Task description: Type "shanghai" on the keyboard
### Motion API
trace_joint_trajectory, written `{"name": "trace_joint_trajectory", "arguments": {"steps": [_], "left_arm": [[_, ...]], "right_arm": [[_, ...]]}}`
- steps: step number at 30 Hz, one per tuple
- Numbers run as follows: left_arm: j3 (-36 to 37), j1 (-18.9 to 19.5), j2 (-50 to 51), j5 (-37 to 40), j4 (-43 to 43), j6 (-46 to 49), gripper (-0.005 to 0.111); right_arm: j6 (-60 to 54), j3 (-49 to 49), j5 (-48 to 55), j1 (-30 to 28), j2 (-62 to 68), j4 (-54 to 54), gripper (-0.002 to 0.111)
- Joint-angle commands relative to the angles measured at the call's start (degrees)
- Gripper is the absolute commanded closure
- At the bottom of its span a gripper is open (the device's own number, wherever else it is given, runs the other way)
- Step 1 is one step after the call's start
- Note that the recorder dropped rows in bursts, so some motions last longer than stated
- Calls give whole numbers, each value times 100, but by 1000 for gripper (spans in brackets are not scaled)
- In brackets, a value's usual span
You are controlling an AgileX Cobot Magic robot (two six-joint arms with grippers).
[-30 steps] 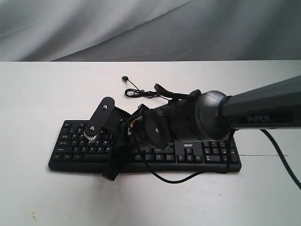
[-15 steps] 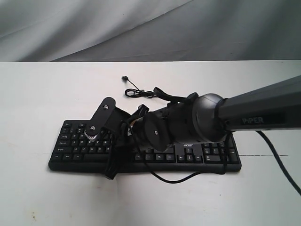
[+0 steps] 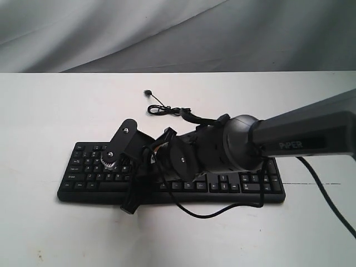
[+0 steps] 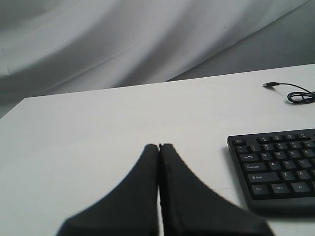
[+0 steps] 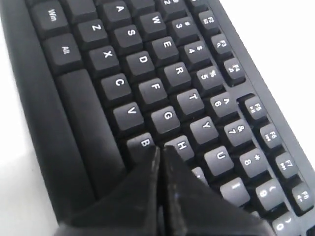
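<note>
The black keyboard (image 3: 233, 186) lies across the white table, with my right arm reaching over its middle from the right. My right gripper (image 5: 161, 147) is shut and holds nothing. Its tips sit low over the letter keys, at the seam between the B key (image 5: 144, 142) and the H key (image 5: 181, 146); whether they press a key I cannot tell. In the exterior view its dark fingers are visible over the letter keys. My left gripper (image 4: 159, 145) is shut and empty, over bare table beside the keyboard's (image 4: 275, 162) left end.
The keyboard's thin black cable (image 3: 167, 110) lies coiled behind it, ending in a loose USB plug (image 3: 147, 92), the same plug (image 4: 268, 85) in the left wrist view. A grey cloth backdrop (image 3: 178, 33) hangs beyond the table's far edge. A black arm cable (image 3: 200, 214) loops before the keyboard.
My right arm has shifted slightly left and lower over the keyboard's letter keys. The keyboard has stayed put.
</note>
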Motion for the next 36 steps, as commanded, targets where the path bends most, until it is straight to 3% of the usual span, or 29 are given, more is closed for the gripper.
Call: {"name": "trace_joint_trajectory", "arguments": {"steps": [1,13,36], "left_arm": [[26,-42,-25,-57,-10,-25,107],[26,-42,-25,-57,-10,-25,107],[26,-42,-25,-57,-10,-25,107]], "right_arm": [[-10,-166,67,-12,-174,-39,108],[-10,-1275,714,-58,325,-275,108],[4,-1275,812,-120,540,-300,108]]}}
